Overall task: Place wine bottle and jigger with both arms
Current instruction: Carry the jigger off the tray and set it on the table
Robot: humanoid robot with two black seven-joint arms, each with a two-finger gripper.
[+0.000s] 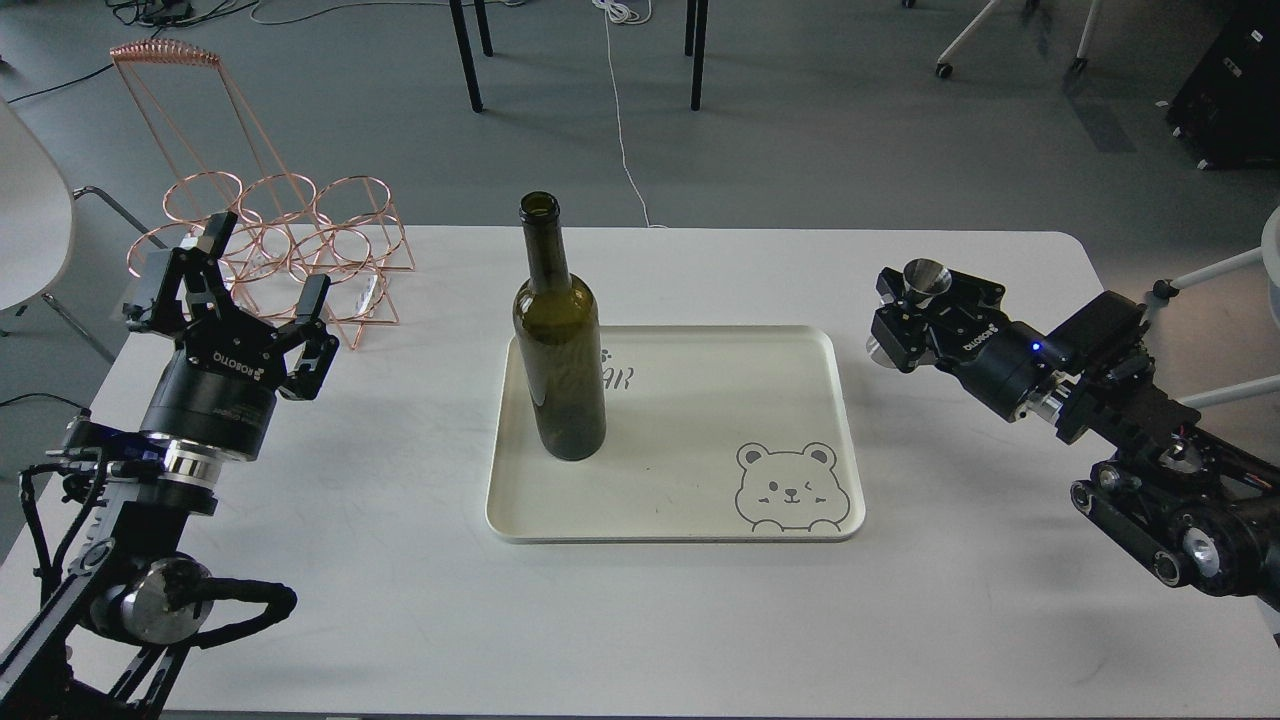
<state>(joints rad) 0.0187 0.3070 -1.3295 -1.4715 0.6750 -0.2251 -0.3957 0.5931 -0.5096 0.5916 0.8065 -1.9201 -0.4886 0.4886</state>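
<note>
Worktop: white, rounded corners, carrying everything listed.
Tray: cream, shallow rim, bear drawing at its near right corner; sits mid-worktop.
Wine bottle: dark olive-green glass, no label, mouth open; stands upright on the left part of the tray, free of both arms.
Jigger: small shiny steel double cone, upright, wide mouth up; held off the worktop to the right of the tray, well apart from the bottle.
Left tool: fingers spread apart, holding nothing; hovers at the left of the worktop, just in front of the wire rack.
Right tool: clamped around the jigger, which stands up out of it; the exact finger contact is hidden by the tool body.
Wire rack: copper-coloured, ring-shaped holders, far left of the worktop.
Bottle handling (judgement): heavy for its footprint, rigid, smooth and likely slippery, breakable; tall, so it tips easily. Best taken on the straight body below the shoulder, or firmly at the neck.
Jigger handling (judgement): light, stiff, polished and slippery; the narrow waist is the surest hold. Set it down level or it may topple.
Task status (judgement): bottle appears placed; jigger not yet set down.
</note>
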